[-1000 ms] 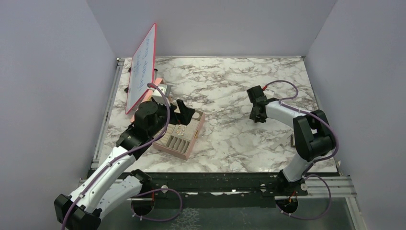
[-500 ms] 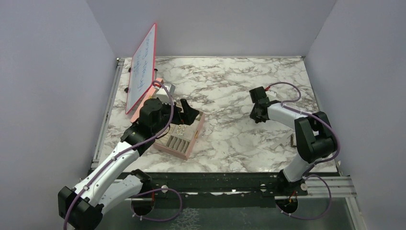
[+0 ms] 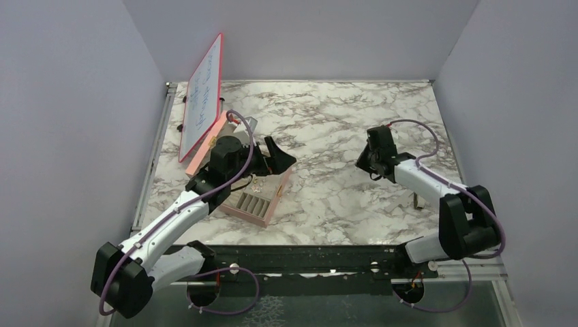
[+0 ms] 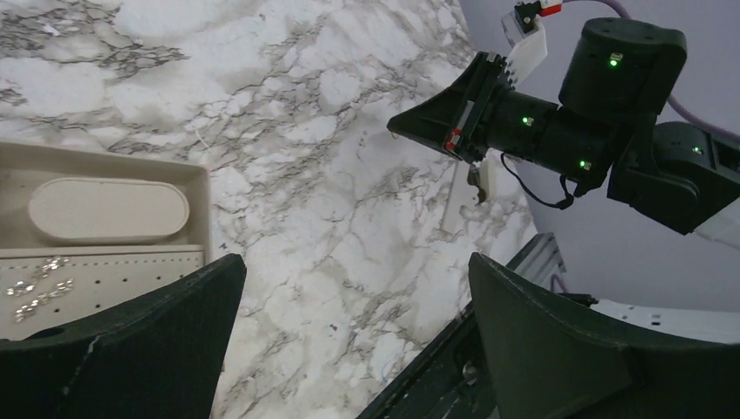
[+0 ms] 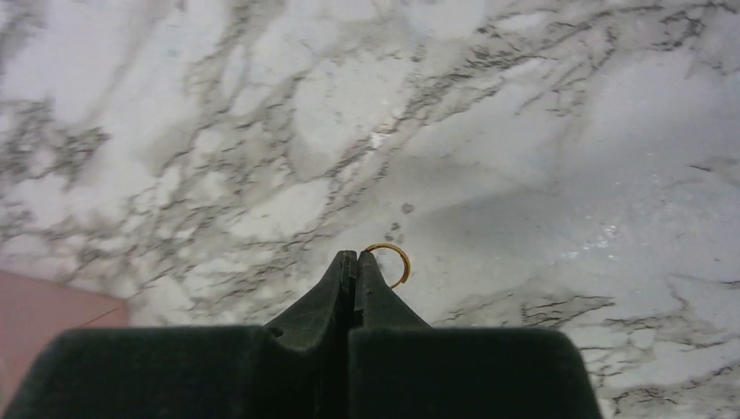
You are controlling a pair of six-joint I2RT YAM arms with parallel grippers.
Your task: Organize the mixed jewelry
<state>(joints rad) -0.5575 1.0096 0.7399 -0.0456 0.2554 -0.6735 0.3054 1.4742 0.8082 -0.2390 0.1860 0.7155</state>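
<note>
Above the veined white marble counter point(image 5: 524, 131), the right arm's point(image 3: 416, 174) jaws are pressed together, pinching a thin gold ring point(image 5: 400, 262) at their tips. The left arm's point(image 3: 225, 160) jaws gape wide over the pink rectangular box point(image 3: 268, 211), where tiny silvery pieces point(image 4: 37, 290) lie in a beige compartment.

The right gripper point(image 5: 354, 258) covers part of the thin gold wire ring point(image 5: 404, 258); whether it grips it cannot be told.

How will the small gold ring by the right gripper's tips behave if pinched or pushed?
The gold ring looks tiny and thin-wired, so it is probably very light and could slip from the right gripper. On the smooth marble table, a push would likely make it slide.
</note>
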